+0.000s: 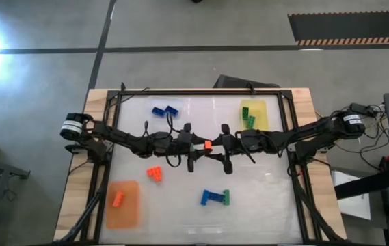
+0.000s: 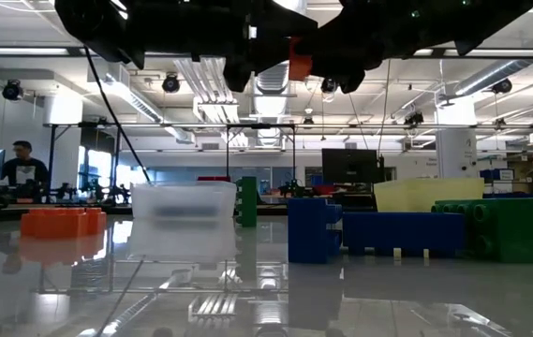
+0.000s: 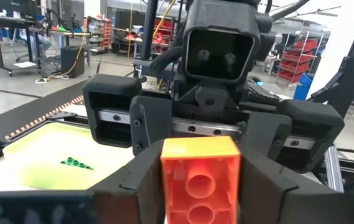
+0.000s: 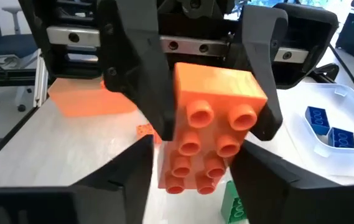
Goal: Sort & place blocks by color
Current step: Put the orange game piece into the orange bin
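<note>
An orange studded brick [image 1: 208,144] hangs in mid-air over the table's middle, between my two grippers, which meet there tip to tip. My left gripper [image 1: 198,145] comes from the table's left and my right gripper [image 1: 218,146] from its right, both level. Only the left one is shut on the brick. The low view shows the brick [image 2: 299,61] high above the table. More orange bricks [image 1: 154,173] lie on the table, and one orange brick [image 1: 118,199] lies on the orange mat [image 1: 127,217]. My left gripper pinches the orange brick's end nearest it [image 3: 200,186] between its two fingers, one on each side. The fingers come level from the table's left. The brick is lifted clear of the table. My right gripper has its two fingers open around the brick's other end [image 4: 192,174], studs facing its camera. The fingers come level from the table's right. My left gripper's fingers [image 4: 140,87] hold the far end of the same brick.
Blue bricks [image 1: 165,111] lie on a clear mat at the far left. Green bricks [image 1: 249,117] lie on the yellow mat [image 1: 259,109] at the far right. A blue and green cluster [image 1: 215,197] lies near the front. A dark frame [image 1: 290,137] rims the table.
</note>
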Tool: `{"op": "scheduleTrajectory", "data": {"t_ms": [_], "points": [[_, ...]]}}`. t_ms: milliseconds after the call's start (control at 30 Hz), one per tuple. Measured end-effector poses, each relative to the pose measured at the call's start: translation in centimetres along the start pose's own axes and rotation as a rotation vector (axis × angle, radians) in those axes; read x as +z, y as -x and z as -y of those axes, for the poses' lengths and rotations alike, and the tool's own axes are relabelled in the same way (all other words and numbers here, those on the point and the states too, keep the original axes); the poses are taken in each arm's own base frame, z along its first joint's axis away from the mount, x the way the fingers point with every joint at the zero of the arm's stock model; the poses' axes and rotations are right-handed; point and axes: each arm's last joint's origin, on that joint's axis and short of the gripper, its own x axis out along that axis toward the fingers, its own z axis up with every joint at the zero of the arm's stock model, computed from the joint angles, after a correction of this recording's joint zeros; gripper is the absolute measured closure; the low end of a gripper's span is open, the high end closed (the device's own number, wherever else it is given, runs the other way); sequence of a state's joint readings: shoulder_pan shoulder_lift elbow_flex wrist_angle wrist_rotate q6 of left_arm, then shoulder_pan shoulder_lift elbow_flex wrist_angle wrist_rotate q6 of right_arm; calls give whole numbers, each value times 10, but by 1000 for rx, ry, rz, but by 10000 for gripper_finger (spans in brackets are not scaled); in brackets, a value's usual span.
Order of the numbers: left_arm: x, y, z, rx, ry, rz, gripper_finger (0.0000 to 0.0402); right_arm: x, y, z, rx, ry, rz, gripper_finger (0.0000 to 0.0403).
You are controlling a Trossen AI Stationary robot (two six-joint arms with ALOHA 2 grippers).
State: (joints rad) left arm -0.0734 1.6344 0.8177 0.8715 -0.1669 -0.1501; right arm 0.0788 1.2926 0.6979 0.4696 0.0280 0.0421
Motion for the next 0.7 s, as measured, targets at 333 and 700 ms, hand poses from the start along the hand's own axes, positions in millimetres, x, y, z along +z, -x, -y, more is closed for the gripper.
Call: {"op": "scheduleTrajectory", "data": {"t_ms": [333, 700], "points": [[-3, 1, -1, 10, -1, -14, 267, -4, 1, 2, -5, 2, -50, 156], [-4, 5, -1, 48, 146, -141, 266, 1, 23, 5, -24, 26, -145, 123]]}}
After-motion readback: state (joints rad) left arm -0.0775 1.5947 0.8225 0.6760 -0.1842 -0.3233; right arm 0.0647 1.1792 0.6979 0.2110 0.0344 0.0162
